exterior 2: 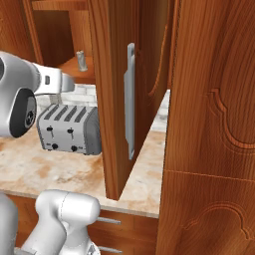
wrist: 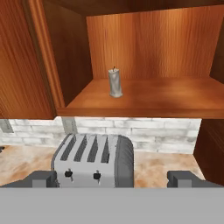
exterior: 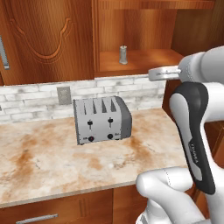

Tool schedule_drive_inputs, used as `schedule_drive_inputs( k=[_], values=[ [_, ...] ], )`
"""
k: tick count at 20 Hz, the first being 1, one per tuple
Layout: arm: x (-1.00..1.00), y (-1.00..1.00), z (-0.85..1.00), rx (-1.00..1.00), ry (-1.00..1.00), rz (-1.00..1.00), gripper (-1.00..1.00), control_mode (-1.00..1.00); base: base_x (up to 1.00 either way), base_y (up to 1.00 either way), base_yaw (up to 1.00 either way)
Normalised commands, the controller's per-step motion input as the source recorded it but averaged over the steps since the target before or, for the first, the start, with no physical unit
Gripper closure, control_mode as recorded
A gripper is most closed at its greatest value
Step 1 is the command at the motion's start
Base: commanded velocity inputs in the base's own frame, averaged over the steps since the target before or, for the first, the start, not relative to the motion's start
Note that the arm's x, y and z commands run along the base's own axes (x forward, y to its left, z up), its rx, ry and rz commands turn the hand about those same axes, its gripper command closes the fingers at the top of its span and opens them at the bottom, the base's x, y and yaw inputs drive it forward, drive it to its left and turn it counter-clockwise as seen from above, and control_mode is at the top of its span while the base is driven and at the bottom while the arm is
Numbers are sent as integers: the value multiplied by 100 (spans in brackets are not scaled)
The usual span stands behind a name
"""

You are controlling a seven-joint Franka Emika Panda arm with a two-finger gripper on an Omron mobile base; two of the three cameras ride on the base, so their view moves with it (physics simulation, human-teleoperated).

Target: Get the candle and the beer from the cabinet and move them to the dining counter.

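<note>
The candle (exterior: 124, 54) (exterior 2: 81, 60) (wrist: 115, 82), a pale grey stub with a narrower top, stands upright and alone on the left half of the wooden shelf (wrist: 153, 98) inside the open cabinet (exterior: 140, 26). My gripper (wrist: 114, 179) is open, its two dark fingertips (wrist: 41, 178) spread wide with nothing between them. It hangs in front of the cabinet, roughly at shelf level and well short of the candle. The beer and the dining counter are out of view.
A silver four-slot toaster (exterior: 102, 119) (wrist: 94, 159) sits on the marble counter (exterior: 52, 157) against the white brick backsplash, right under the shelf. The cabinet's open door (exterior 2: 119, 99) with its silver handle (exterior 2: 130, 99) juts out on the right. A closed door (exterior: 43, 39) is at left.
</note>
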Motion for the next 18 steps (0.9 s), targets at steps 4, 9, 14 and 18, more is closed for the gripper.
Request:
schedule_drive_inputs(
  k=[4, 9, 14, 18],
  values=[
    [32, 2, 42, 0, 0, 0, -100, -100, 0, 0, 0],
    [38, 0, 23, 0, 0, 0, -100, -100, 0, 0, 0],
    [50, 4, 6, 0, 0, 0, -100, -100, 0, 0, 0],
    [42, 8, -1, 0, 0, 0, -100, -100, 0, 0, 0]
  ],
)
